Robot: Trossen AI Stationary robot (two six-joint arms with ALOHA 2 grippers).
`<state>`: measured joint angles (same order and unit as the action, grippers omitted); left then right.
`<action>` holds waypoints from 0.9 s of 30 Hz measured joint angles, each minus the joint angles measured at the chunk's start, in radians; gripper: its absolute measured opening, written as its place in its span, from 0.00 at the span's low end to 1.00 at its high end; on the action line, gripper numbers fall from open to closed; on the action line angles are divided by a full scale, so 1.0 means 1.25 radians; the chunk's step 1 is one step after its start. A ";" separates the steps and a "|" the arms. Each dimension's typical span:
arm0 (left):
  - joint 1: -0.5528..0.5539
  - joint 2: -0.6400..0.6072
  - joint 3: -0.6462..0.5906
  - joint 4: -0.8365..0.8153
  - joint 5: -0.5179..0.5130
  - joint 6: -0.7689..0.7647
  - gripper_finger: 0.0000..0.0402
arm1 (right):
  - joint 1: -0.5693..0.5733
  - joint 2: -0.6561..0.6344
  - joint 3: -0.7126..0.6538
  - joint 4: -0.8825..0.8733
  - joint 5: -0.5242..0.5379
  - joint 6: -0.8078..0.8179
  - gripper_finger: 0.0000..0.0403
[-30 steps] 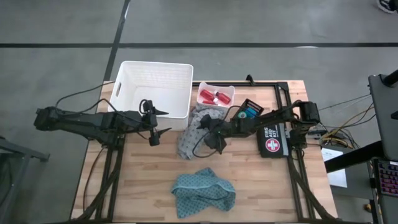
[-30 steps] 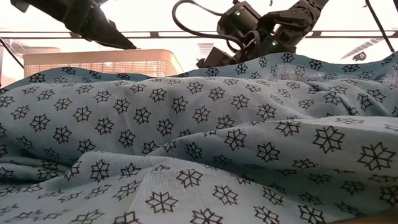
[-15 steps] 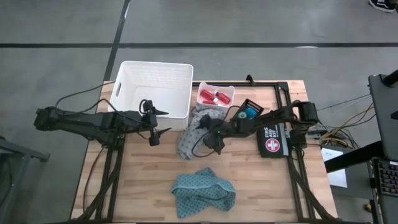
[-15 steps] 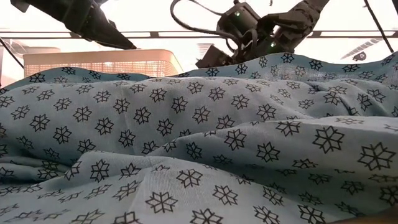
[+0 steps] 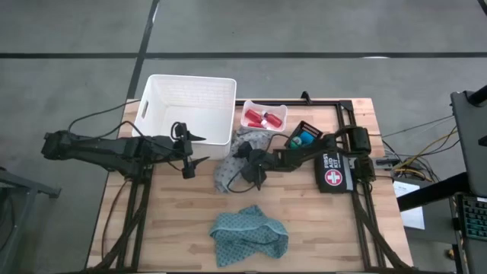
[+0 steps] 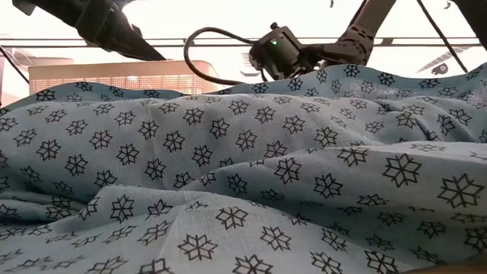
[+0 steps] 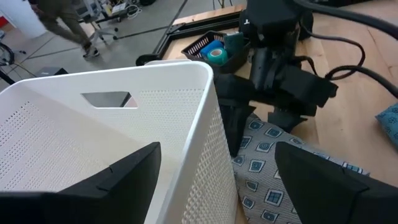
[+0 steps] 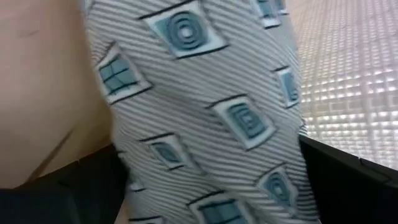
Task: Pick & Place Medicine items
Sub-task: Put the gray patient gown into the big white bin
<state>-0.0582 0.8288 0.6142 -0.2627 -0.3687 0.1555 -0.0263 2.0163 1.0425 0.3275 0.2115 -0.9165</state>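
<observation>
Red bottles (image 5: pixel 262 118) lie in a small white tray at the far edge. A blue container (image 7: pixel 215 51) and a green one (image 7: pixel 235 42) sit in a black mesh tray (image 5: pixel 307 135). My right gripper (image 5: pixel 245 163) is open and low over the grey patterned cloth (image 5: pixel 227 176), which lies crumpled on the table. In the right wrist view the cloth (image 8: pixel 205 112) fills the space between the fingers. My left gripper (image 5: pixel 199 148) hangs open and empty by the near right corner of the white basket (image 5: pixel 190 78). My right gripper comes slanting down from the table's right. Its open fingers (image 8: pixel 62 186) stand on either side of a raised part of the grey cloth (image 8: pixel 186 168). Whether they touch the cloth I cannot tell.
A teal patterned cloth (image 5: pixel 249 234) lies bunched near the front edge and fills the low view (image 6: pixel 243 175). A black first-aid pouch (image 5: pixel 333 173) lies at the right, under the right arm. The basket wall (image 7: pixel 205 143) stands right before my left gripper.
My right gripper has sunk and gone toward the table's left, down onto the grey cloth, tipping further downward and staying open.
</observation>
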 joint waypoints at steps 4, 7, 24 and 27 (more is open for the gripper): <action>0.000 0.000 0.000 -0.007 0.000 0.000 0.80 | -0.005 0.000 0.023 -0.009 0.000 0.002 0.99; 0.000 0.000 0.000 -0.007 0.000 0.000 0.80 | -0.012 -0.001 0.036 -0.018 -0.004 0.034 0.99; 0.000 0.000 0.000 -0.025 0.000 0.000 0.80 | -0.036 -0.001 0.027 -0.031 -0.064 0.078 0.99; 0.000 0.000 0.000 -0.025 0.000 0.000 0.80 | -0.036 -0.001 0.027 -0.031 -0.064 0.077 0.99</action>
<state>-0.0579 0.8291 0.6144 -0.2943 -0.3691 0.1555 -0.0711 2.0151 1.0760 0.2885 0.1313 -0.8202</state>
